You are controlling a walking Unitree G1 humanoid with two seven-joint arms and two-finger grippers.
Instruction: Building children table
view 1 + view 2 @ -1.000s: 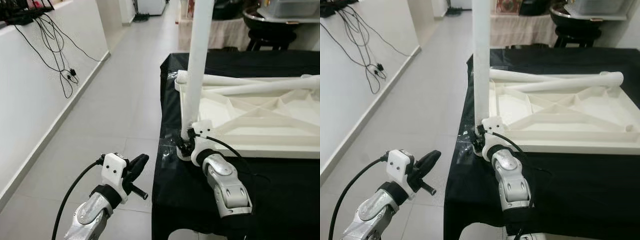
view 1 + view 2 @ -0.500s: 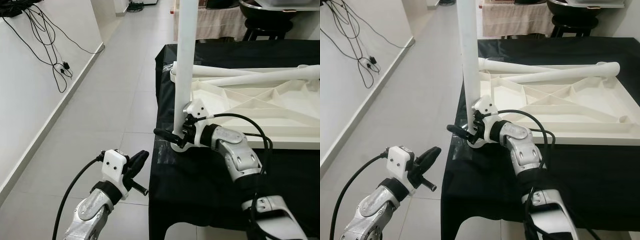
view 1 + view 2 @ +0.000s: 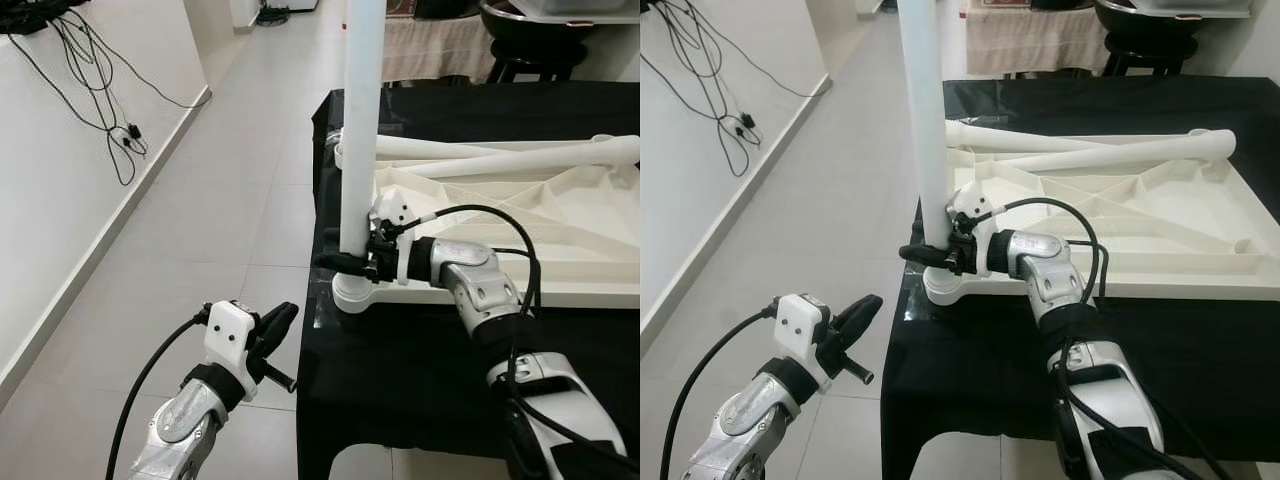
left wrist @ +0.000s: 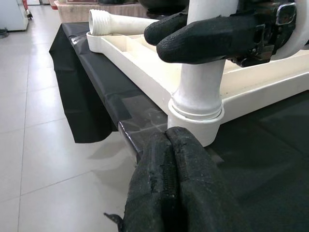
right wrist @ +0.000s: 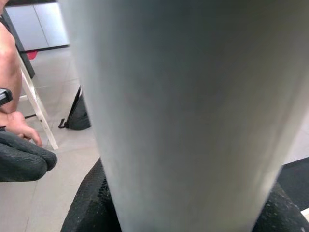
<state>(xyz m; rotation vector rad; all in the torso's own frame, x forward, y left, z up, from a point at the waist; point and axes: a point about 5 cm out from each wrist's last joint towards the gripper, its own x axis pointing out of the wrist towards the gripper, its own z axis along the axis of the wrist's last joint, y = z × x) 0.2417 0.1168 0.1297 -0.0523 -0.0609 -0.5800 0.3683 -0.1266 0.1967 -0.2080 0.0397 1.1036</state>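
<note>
One white table leg (image 3: 358,120) stands upright in the corner socket of the upturned white tabletop (image 3: 1120,215), which lies on the black-draped desk (image 3: 430,350). The right hand (image 3: 925,252) is clamped around the leg just above the socket, its black fingers on either side. Two more loose legs (image 3: 1090,155) lie across the tabletop's far edge. The left hand (image 3: 275,325) hangs over the tiled floor (image 3: 230,190) beside the desk, fingers pressed together and empty.

Right gripper (image 3: 345,262) reaching out sideways, black fingers clamped around an upright white table leg (image 3: 358,130), left gripper (image 3: 275,325) hovering low and apart, fingers pressed together, holding nothing
</note>
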